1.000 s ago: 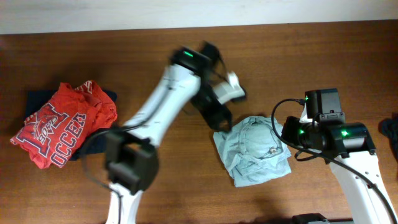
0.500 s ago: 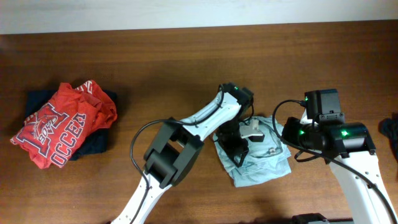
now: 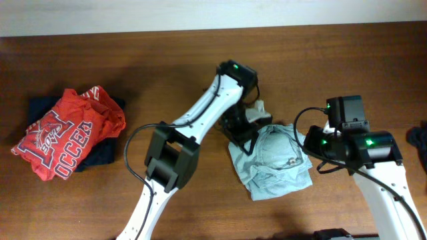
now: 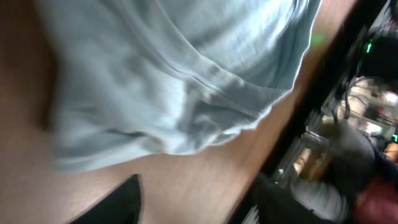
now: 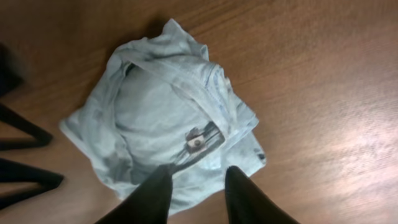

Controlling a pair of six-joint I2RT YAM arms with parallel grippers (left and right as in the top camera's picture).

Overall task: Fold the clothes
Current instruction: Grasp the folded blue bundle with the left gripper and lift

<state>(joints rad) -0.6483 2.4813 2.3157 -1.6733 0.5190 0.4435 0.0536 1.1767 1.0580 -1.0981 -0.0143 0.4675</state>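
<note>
Pale grey-teal cotton marks out the T-shirt [image 3: 272, 167], which lies in a rumpled, roughly squared bundle on the brown wooden tabletop [image 3: 333, 60], right of centre and between the two arms. Its neckline faces up, and a small label [image 5: 198, 140] shows inside the collar.

The left pincer [image 3: 245, 139] sits at the bundle's upper-left corner. In the right wrist view its two dark fingers [image 5: 28, 127] reach in from the side. They are spread apart with bare wood between them, just beside the shirt's corner, and they grip nothing (the left wrist view is badly blurred and gives cloth, wood, both dark fingertips and some equipment at the right).

The right pincer [image 5: 199, 171] hangs over the bundle's right edge. Its own fingers stand apart with the shirt's hem visible in the gap. They are not closed on the cloth, and I cannot tell whether the tips touch it.

At the tabletop's left end lies a crumpled red shirt [image 3: 67, 137] with white block lettering, of which "OCCER" can be read. It rests on a dark navy garment [image 3: 103, 157] that shows along its upper and lower-right borders. Both are well apart from the T-shirt and the arms. A dark shape [image 3: 419, 137] pokes in at the right edge, and what it is cannot be made out.
</note>
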